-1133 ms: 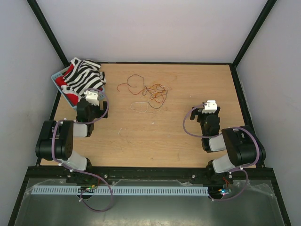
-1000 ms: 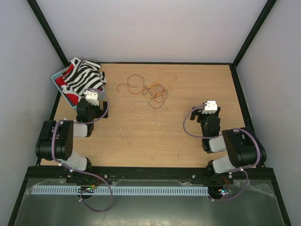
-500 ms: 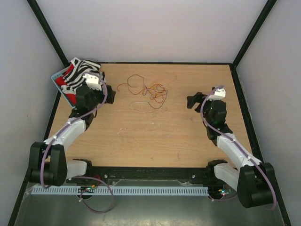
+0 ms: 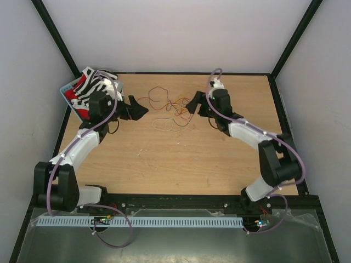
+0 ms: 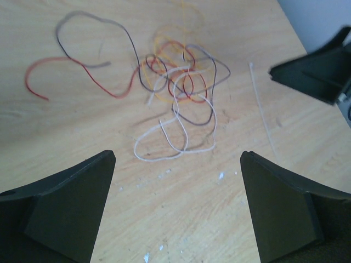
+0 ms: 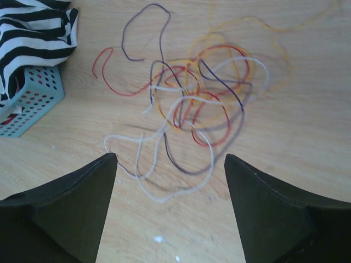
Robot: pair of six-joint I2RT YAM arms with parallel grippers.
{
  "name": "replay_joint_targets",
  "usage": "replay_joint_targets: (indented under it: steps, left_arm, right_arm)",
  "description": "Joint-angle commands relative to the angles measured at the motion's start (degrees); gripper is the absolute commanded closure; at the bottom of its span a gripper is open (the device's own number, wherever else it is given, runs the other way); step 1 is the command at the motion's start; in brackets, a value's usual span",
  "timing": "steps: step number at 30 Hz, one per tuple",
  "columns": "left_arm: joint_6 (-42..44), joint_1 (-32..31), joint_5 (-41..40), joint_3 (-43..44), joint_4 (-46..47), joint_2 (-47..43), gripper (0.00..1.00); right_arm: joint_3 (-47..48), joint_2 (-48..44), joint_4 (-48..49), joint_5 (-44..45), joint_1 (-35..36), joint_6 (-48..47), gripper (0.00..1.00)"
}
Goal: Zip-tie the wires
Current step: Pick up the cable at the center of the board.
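Observation:
The wires point(image 4: 174, 108) lie in a loose tangle of red, orange, dark and pale strands on the wooden table point(image 4: 164, 164), a little behind its middle. My left gripper point(image 4: 142, 111) stands open just left of the tangle, with nothing between its fingers. My right gripper point(image 4: 190, 105) stands open at the tangle's right edge, also with nothing in it. In the left wrist view the wires point(image 5: 175, 93) lie ahead of the left gripper point(image 5: 178, 156), and the zip tie point(image 5: 262, 109), a straight pale strip, lies to their right. In the right wrist view the wires point(image 6: 192, 104) lie just beyond the right gripper point(image 6: 170, 159).
A light blue perforated basket point(image 4: 70, 96) holding a zebra-striped cloth point(image 4: 94, 83) stands at the back left corner, behind the left arm. It shows again as the basket point(image 6: 27, 104) in the right wrist view. Small white crumbs point(image 5: 221, 176) dot the table. A black frame borders the table.
Both arms have unfolded from near the front edge and reached forward and inward to the tangle of wires, the left from the left, the right from the right. Both grippers stay open.

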Motion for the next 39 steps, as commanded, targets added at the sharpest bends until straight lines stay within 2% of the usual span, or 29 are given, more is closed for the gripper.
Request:
replay_joint_targets:
  steps: [1,5,11,20,23,26,28,32,33,39]
  left_arm:
    - [0.18,-0.09,5.17,2.49,-3.1,3.45,0.01]
    - [-0.24,-0.26,6.65,3.45,-3.1,5.81,0.01]
    - [0.47,-0.66,7.0,4.13,-3.1,7.15,0.01]
    - [0.96,-0.73,7.17,4.74,-3.1,6.88,0.01]
    - [1.17,-0.76,7.28,4.83,-3.12,6.42,0.01]
    - [1.41,-0.79,7.26,4.96,-3.1,6.01,0.01]
    - [1.53,-0.81,7.33,5.07,-3.12,5.78,0.01]
    - [2.1,-0.79,6.91,5.26,-3.06,4.53,0.01]
    - [2.17,-0.81,6.43,5.37,-3.04,3.88,0.01]
    - [-0.54,-0.72,2.25,6.72,0.01,-2.23,0.01]
  right_arm:
    - [11.03,8.69,-3.25,1.23,2.21,-0.86,0.11]
    - [24.97,19.3,-9.91,5.68,3.03,-5.39,0.12]
    - [43.92,33.41,-18.07,9.5,3.02,-7.42,0.14]
    - [62.03,48.11,-24.23,9.72,3.02,-6.5,0.24]
    - [63.86,49.77,-24.57,9.42,3.0,-7.08,0.38]
    - [64.0,49.55,-24.58,9.15,3.06,-7.59,0.6]
    - [63.45,48.04,-24.7,9.38,3.06,-9.85,0.75]
    - [62.13,43.35,-24.68,9.95,2.98,-12.8,0.96]
    - [61.85,41.75,-24.72,10.1,2.99,-13.66,1.0]
    - [60.84,31.45,-25.0,9.8,3.06,-18.87,1.0]
